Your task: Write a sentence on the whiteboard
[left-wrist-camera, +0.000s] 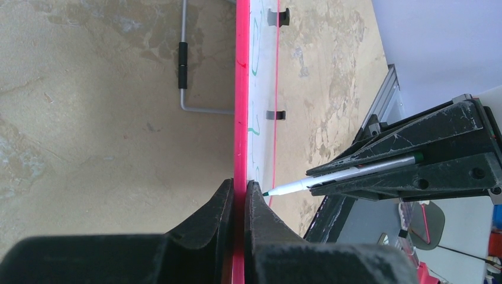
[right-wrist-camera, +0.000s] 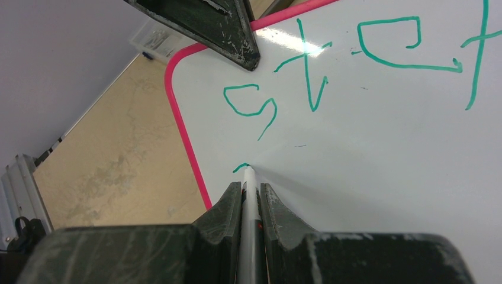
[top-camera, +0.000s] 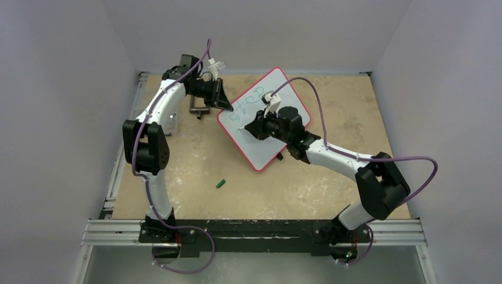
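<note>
Beginning the second line of writing is the step in hand. The right end effector point(right-wrist-camera: 250, 192) is clamped narrow on a white marker point(right-wrist-camera: 249, 178). The marker's green tip touches the whiteboard point(right-wrist-camera: 385, 177) left of centre in the right wrist view, at a short green hook just below the "s". The left end effector point(left-wrist-camera: 240, 189), at the bottom centre of the left wrist view, is pinched tight on the board's red rim. I judge this grip steadies the board against the push of the pen.

The board is held at a tilt above the worktop point(top-camera: 195, 171), in the upper middle of the top view, with one corner turned toward the left arm. Of the sentence point(right-wrist-camera: 355, 65), only "step" stands finished, near the top of the right wrist view.

The next move seems to call for even tip pressure and a stroke drawn parallel to that first word. The left grip must hold firm so that the board does not shift.

Counted:
- one whiteboard
- one marker
- one finished word of four letters, plus one fresh stroke
- one small green cap point(top-camera: 221, 183) loose on the worktop, lower left of the board
- one bent metal rod point(left-wrist-camera: 183, 65) beside the rim
- two black feet point(left-wrist-camera: 278, 16)
</note>
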